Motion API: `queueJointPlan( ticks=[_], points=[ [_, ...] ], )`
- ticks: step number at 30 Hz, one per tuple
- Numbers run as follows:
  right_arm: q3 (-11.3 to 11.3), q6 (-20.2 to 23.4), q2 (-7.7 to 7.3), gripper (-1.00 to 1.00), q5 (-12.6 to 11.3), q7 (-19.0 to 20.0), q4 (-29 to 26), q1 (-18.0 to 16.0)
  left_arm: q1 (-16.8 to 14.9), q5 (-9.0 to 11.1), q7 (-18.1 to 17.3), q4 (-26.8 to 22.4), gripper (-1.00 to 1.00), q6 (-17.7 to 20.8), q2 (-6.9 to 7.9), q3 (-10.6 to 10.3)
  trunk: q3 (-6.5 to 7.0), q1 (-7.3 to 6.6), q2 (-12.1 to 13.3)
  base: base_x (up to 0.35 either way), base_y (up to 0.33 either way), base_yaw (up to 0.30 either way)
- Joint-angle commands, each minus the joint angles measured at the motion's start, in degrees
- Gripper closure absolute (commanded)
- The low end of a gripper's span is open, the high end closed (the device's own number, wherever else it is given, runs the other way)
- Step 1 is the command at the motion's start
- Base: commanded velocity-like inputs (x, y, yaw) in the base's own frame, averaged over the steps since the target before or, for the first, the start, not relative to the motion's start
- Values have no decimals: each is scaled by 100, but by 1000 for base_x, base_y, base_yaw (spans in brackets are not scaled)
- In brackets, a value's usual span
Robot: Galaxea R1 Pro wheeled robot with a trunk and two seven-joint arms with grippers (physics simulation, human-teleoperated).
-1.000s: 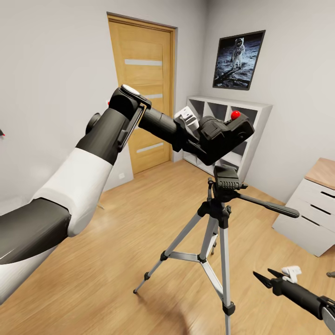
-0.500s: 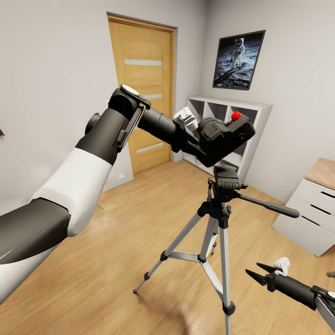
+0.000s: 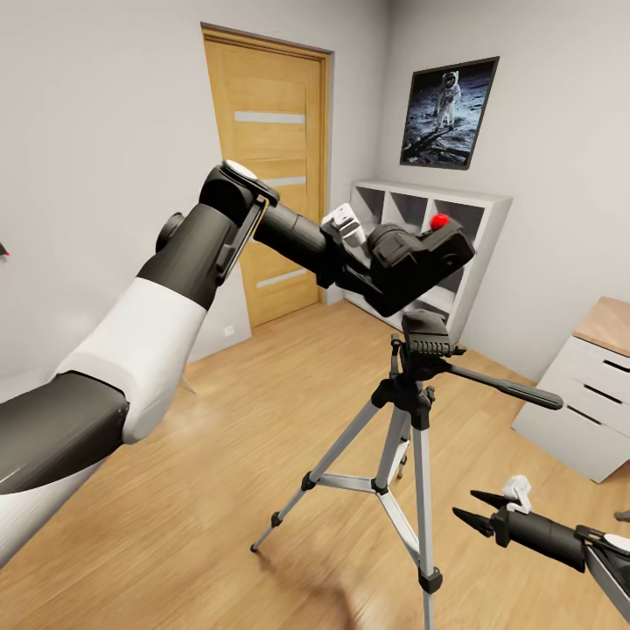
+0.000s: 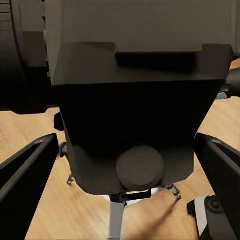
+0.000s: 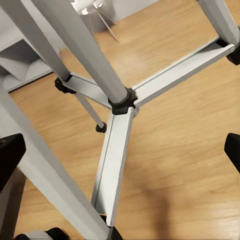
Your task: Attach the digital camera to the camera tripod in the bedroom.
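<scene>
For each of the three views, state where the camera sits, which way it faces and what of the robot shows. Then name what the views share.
Head view: on the head, facing forward and down; left gripper holds the digital camera above the camera tripod; right gripper low.
Left wrist view: along the fingers, at the camera's underside.
Right wrist view: toward the tripod's leg braces and floor.
Shared: the tripod.

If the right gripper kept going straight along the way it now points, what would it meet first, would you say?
Probably the camera tripod. The right gripper, jaws open, points at the tripod's lower legs; its wrist view looks onto the centre brace hub. A silver leg seems nearest, though depth is hard to judge.
</scene>
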Motion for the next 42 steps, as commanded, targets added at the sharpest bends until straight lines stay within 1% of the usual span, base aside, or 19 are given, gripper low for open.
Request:
queueJointPlan(
  ticks=[1,4,6,7,10,13,18,24,36,38,39,42],
  points=[
    [9,20,-4,-100,-21,18,-4,-4,-8,-56,-54,-2,100,59,-1,6,-11,3,-11,0,0,0],
    [10,22,3,-100,88,20,-17,-4,-21,-56,-54,8,100,59,8,0,-11,3,-11,0,0,0],
    [6,23,9,-100,205,21,-22,-4,-65,-55,-54,21,100,59,12,-12,-11,3,-11,0,0,0],
    [3,24,13,-100,339,39,-32,-4,-149,-50,-54,37,100,62,34,-22,-11,3,-11,0,0,0],
    [0,21,8,-100,396,142,-47,-4,-251,-47,-54,54,100,71,52,-26,-11,3,-11,0,0,0],
    [1,25,7,-100,416,318,-140,-4,-293,-42,-54,68,100,75,55,-28,-11,3,-11,0,0,0],
    [3,55,-3,-100,426,473,-223,-4,-309,-39,-54,95,100,79,53,-30,-11,3,-11,0,0,0],
    [-4,209,-6,-100,429,798,-282,-6,-314,-38,-54,99,100,87,46,-32,-11,3,-11,0,0,0],
    [17,364,33,-100,430,905,-487,-12,-315,-30,-54,104,100,94,19,-39,-11,3,-11,0,0,0],
    [86,429,71,-100,434,903,-498,-18,-315,-29,-54,104,100,94,18,-42,-11,3,-11,0,0,0],
    [261,522,121,-100,437,896,-511,-39,-316,-29,-54,104,100,94,26,-44,-11,3,-11,0,0,0],
    [340,551,136,-100,438,894,-516,-62,-321,-29,-54,104,100,92,28,-49,-11,3,-11,0,0,0]
  ],
)
